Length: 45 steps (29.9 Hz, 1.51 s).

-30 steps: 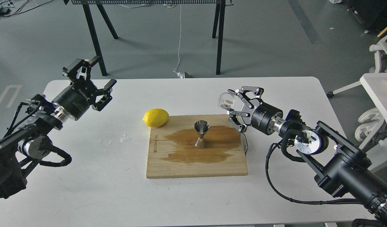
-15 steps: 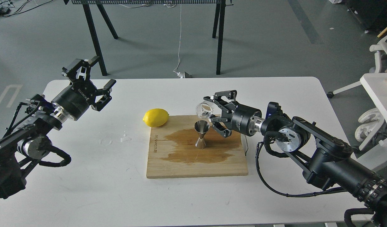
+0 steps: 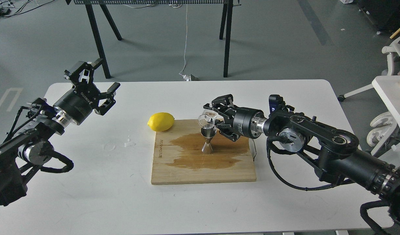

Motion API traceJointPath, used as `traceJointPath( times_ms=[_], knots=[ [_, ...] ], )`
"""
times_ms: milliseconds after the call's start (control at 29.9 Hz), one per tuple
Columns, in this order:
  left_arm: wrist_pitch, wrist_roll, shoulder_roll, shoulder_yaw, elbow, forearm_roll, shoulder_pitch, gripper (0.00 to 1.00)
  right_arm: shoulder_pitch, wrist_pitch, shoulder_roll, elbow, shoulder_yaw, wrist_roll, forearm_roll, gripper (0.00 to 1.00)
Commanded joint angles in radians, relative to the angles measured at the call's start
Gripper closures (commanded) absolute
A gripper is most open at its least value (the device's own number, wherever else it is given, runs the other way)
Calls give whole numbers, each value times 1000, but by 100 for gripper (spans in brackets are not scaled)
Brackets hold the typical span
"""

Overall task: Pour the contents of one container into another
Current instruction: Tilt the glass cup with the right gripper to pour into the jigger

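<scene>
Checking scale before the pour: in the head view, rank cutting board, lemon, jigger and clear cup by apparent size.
1. cutting board
2. lemon
3. jigger
4. clear cup, though partly hidden by the right tool gripping it.

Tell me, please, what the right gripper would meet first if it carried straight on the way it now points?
Probably the lemon: the right gripper, shut on the clear cup above the jigger, points leftward across the board. Its height is unclear, so it might pass over.

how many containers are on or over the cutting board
2: the steel jigger stands upright mid-board on the wet patch; the clear cup is tipped just above its mouth, held by the right gripper.
</scene>
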Motion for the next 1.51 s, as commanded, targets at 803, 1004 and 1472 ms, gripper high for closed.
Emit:
traceJointPath(
  times_ms=[803,1004,1472],
  knots=[
    [0,0,1,0,2,1,-1,10,213,-6,-17,-6,-239,-1,-45,59],
    [0,0,0,0,16,0,1,10,251,-4,-14,-9,-297,-1,-54,59],
    [0,0,0,0,16,1,-1,10,329,-4,-10,-12,-371,-1,-79,59]
  ],
)
